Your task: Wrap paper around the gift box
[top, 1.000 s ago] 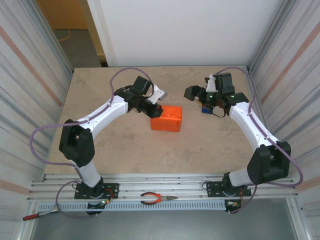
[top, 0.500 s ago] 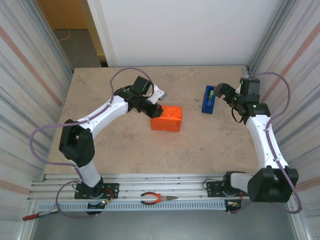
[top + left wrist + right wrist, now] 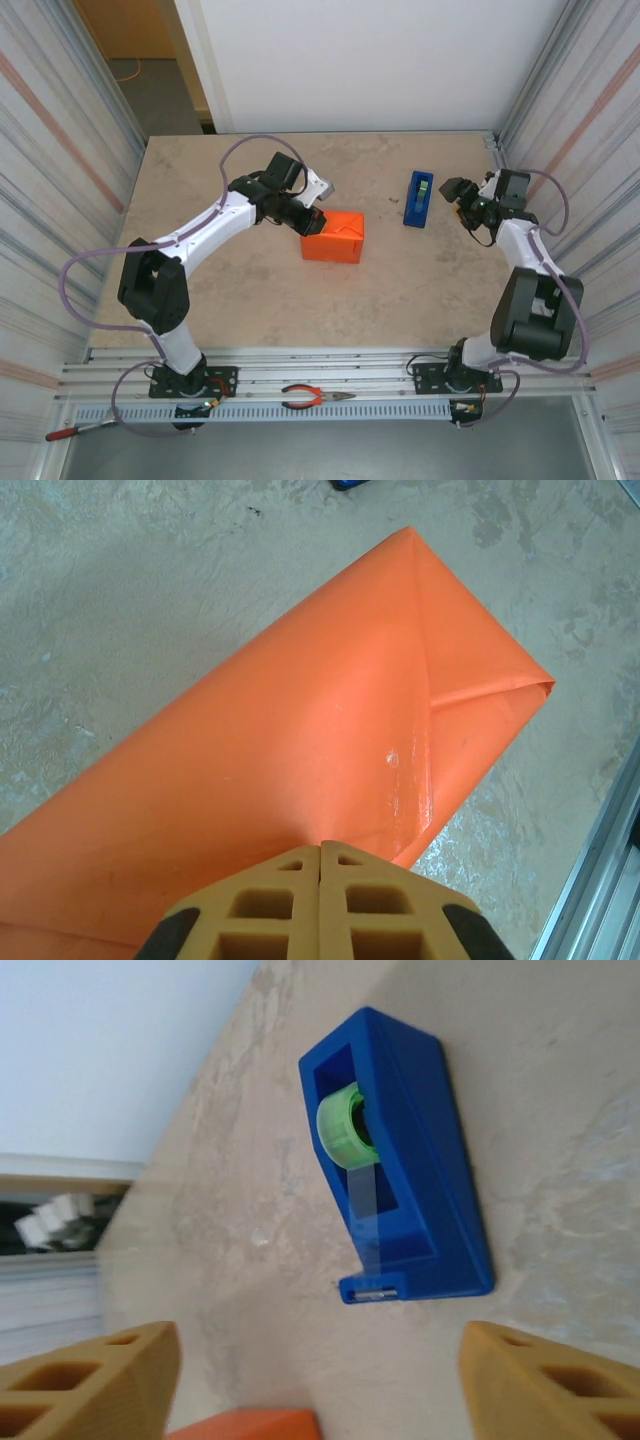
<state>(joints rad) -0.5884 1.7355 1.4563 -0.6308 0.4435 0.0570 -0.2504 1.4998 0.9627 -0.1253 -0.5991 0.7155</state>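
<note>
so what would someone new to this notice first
The bright orange paper wrapped around the gift box near the middle of the beige table catches the eye first, with the left gripper, shut, tip against its left end. Next comes the blue tape dispenser toward the back right, a green roll inside it, and the right gripper open just beside it, not touching.

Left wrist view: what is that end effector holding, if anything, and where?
Nothing held: the left end effector is shut empty, its tips against the paper wrapping the gift box.
</note>
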